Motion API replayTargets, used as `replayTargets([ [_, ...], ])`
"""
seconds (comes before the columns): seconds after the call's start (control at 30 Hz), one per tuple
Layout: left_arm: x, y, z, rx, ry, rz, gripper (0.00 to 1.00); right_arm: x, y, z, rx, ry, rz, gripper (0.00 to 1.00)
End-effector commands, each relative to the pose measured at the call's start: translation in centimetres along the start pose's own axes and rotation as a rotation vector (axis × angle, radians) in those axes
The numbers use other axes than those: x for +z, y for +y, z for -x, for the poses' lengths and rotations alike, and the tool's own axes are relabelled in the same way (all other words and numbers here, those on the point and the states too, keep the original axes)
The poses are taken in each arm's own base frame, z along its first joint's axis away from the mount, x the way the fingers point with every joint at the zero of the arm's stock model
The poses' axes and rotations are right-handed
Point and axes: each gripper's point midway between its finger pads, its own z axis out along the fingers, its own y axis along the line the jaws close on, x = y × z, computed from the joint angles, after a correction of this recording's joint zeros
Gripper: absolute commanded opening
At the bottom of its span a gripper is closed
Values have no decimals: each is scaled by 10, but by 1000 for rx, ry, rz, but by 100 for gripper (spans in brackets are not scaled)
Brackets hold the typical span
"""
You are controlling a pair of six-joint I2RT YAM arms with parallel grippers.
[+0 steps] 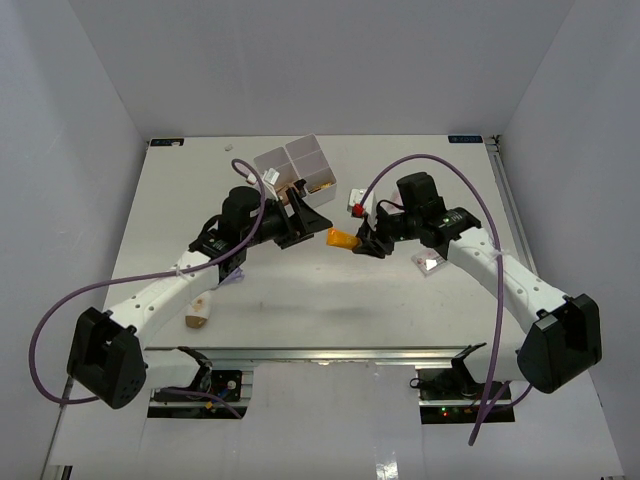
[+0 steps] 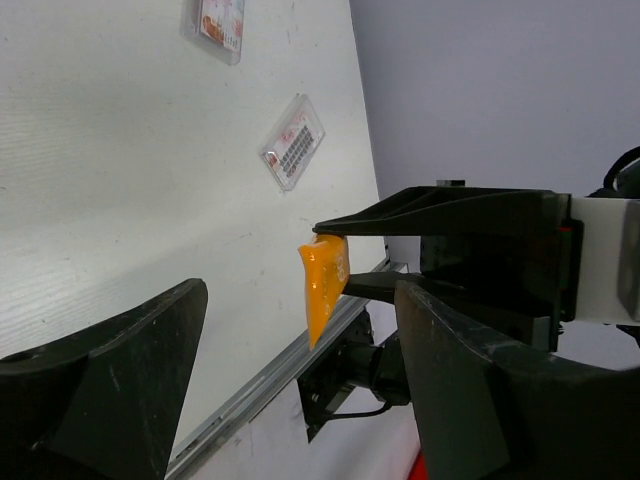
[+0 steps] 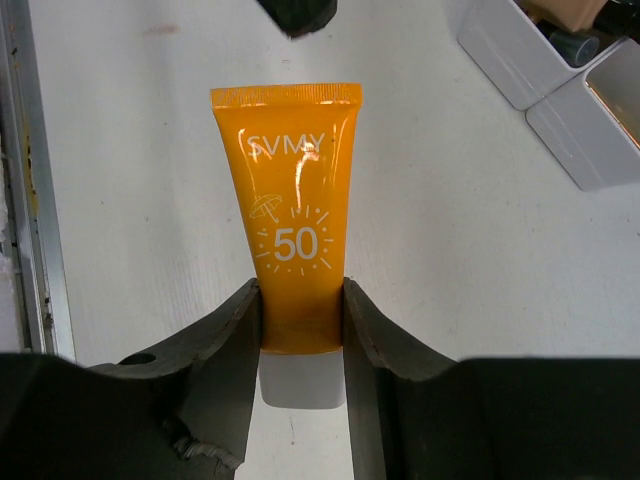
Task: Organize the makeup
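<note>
The orange tube [image 1: 343, 239] with a white cap [image 3: 300, 375] is held above the table in my right gripper [image 1: 367, 243], whose jaws are shut on it near the cap. In the right wrist view the tube [image 3: 295, 220] points away from my right gripper [image 3: 298, 322]. My left gripper [image 1: 318, 225] is open and empty, just left of the tube's flat end. In the left wrist view the tube [image 2: 325, 285] hangs beyond my open left gripper [image 2: 300, 400]. A beige sponge [image 1: 198, 311] lies by the left arm. Clear packets [image 1: 432, 264] [image 1: 357, 198] lie on the table.
The white four-compartment box [image 1: 297, 165] stands at the back centre, behind my left gripper, and shows in the right wrist view [image 3: 520, 70] with a skin-tone bottle [image 3: 565, 15] inside. Two packets [image 2: 292, 140] [image 2: 220, 25] show in the left wrist view. A metal rail [image 1: 320, 352] edges the near side.
</note>
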Motion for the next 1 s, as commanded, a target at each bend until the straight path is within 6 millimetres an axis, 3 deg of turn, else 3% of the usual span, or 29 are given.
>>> replayTargets([
  [0.0,7,-21,-3,7,32,-59,84,-10,-4,28,-34,-104,-19,35],
  [0.37,23,-25,-19,32,116,-87,67,-7,-2,29,-27,-123,-5,35],
  [0.6,26,-23,-26,27,145,-95,48,-4,-3,24,-22,-118,-5,35],
  [0.73,24,-25,-28,22,156,-103,31,-2,-3,22,-19,-117,-4,37],
  [0.87,24,-27,-29,25,163,-112,21,-1,-3,19,-16,-113,-6,41],
  [0.97,24,-27,-29,30,167,-115,12,-1,-4,18,-15,-113,-9,49],
])
